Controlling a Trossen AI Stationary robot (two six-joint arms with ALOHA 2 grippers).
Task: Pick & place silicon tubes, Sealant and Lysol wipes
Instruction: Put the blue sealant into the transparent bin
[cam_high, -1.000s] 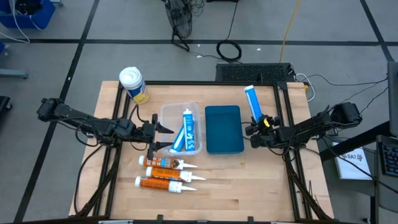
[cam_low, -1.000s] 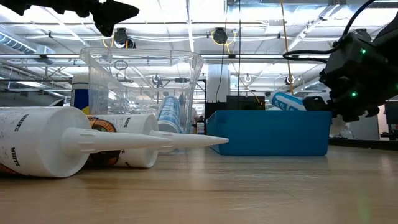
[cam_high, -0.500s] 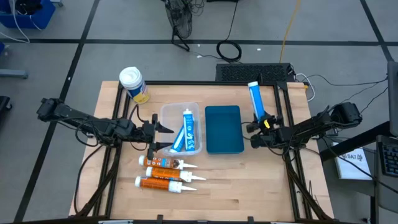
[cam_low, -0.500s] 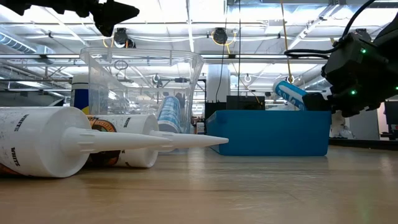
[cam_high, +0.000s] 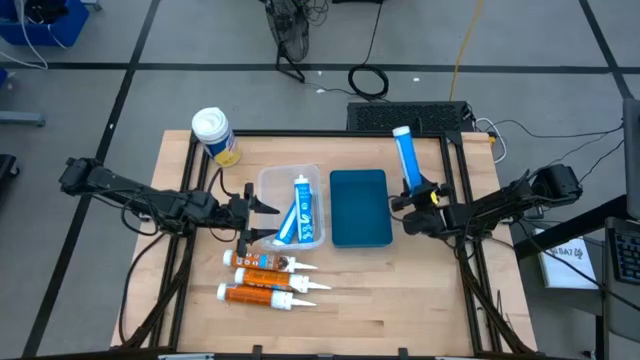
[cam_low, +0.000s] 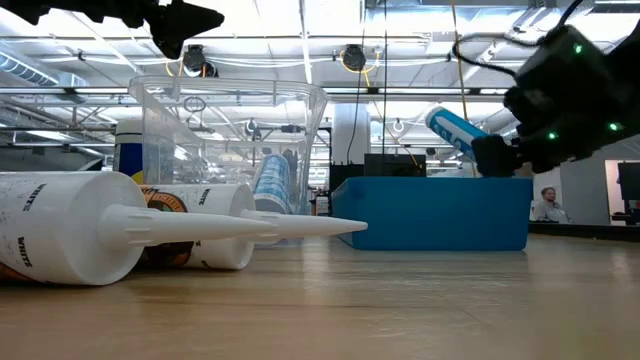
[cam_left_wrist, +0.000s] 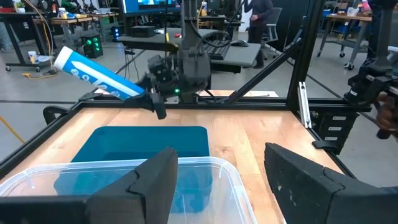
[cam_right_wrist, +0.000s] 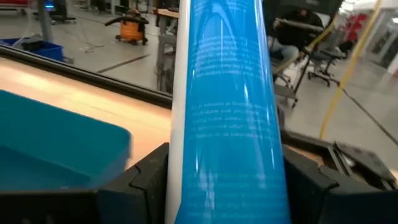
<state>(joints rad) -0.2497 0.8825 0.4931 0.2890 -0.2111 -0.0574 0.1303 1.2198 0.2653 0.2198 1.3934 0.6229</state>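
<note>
- high view: the right end effector (cam_high: 417, 196) grips a blue silicone tube (cam_high: 406, 160) by its lower end, just beside the blue bin (cam_high: 360, 208); the tube's long axis runs away from the arm. the lysol wipes (cam_high: 214, 136) stand at the surface's far left corner, nearer the left end effector (cam_high: 262, 219).
- low view: the tube (cam_low: 455, 132) tilts above the bin's (cam_low: 440, 212) rim.
- left wrist view: left fingers (cam_left_wrist: 152, 180) stand parted, empty, over the clear bin (cam_left_wrist: 124, 186).
- right wrist view: tube (cam_right_wrist: 227, 118) clamped between the fingers.
</note>
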